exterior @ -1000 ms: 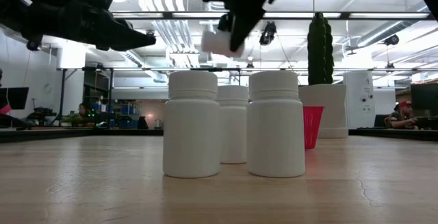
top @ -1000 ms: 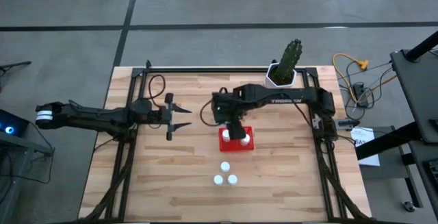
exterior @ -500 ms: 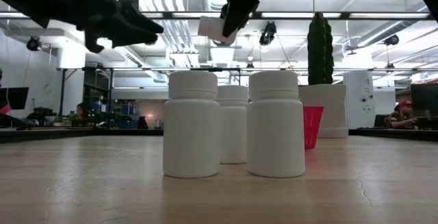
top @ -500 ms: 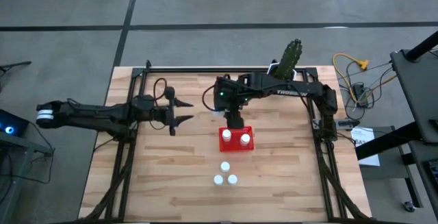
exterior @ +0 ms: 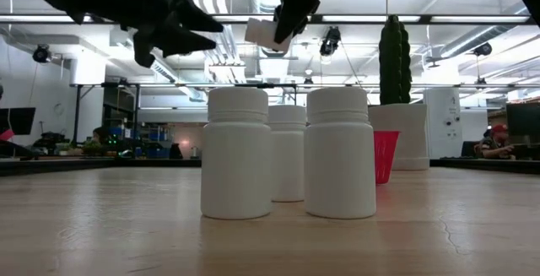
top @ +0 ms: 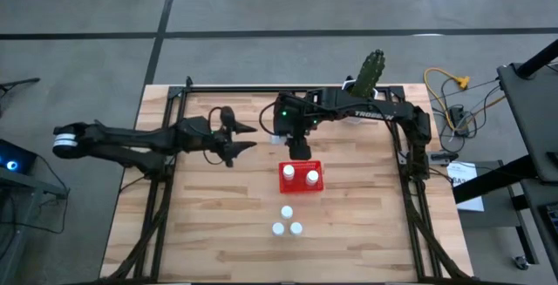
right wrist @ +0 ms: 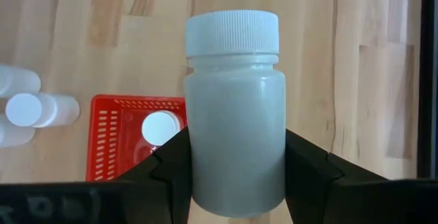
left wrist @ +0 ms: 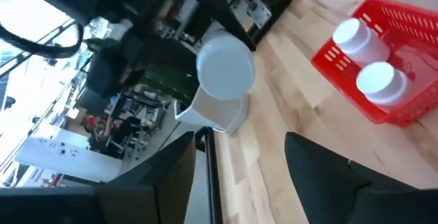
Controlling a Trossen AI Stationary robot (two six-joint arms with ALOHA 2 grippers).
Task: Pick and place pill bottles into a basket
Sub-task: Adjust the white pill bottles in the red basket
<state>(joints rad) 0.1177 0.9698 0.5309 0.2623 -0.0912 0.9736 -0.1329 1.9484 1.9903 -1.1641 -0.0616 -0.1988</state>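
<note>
My right gripper point(top: 299, 148) is shut on a white pill bottle point(right wrist: 235, 107) above the far edge of the red basket point(top: 301, 186), where two pill bottles point(top: 289, 173) point(top: 312, 178) stand. Three more pill bottles point(top: 287, 222) stand on their bases nearer the front edge, large in the low view point(exterior: 287, 162). My left gripper point(top: 247, 137) hangs open in the air left of the held bottle, with nothing between its fingers point(left wrist: 171, 176). My right gripper pinches the bottle's body point(right wrist: 198, 155) between its two fingers point(right wrist: 168, 172), which lie along the bottle on opposite sides. The fingers slant down from above. The capped end point(right wrist: 233, 32) sticks out past the fingertips, and the bottle point(exterior: 263, 33) hangs tilted, lifted clear of basket and table.
A white pot with a green cactus point(top: 362, 89) stands at the table's far edge, behind my right arm. Bare wood lies left and right of the basket and around the three standing bottles.
My left gripper has risen, moved toward the table's right edge and the held bottle, and rolled about its own axis. My right gripper has carried the bottle upward and a little toward the far edge, still shut on it.
</note>
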